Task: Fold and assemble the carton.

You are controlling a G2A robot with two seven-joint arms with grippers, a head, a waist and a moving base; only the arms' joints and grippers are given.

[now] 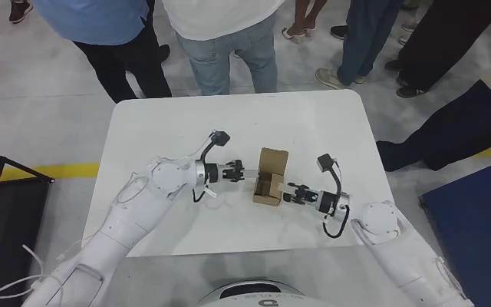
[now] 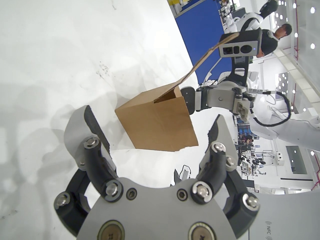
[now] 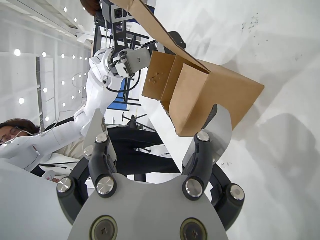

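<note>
Nearest us, the left hand (image 2: 153, 114) stood wide open just beside the carton (image 2: 157, 123), its fingers (image 2: 77, 128) clear of the cardboard and holding nothing. We judged the task roughly midway. The carton's body was already squared up and standing on the white tabletop (image 1: 322, 123), near its middle. The long lid flap (image 3: 150, 23) rose free above the carton, and a side flap (image 3: 157, 76) at the carton's open end was not yet tucked in. Folding those flaps in and closing the lid was left to do. On the side of the carton opposite the left hand, the right hand (image 3: 157, 111) was also spread wide, gripping nothing. One of its fingers sat against the carton's outer wall and seemed to touch it, while the other hung clear of the carton, off its open end.
</note>
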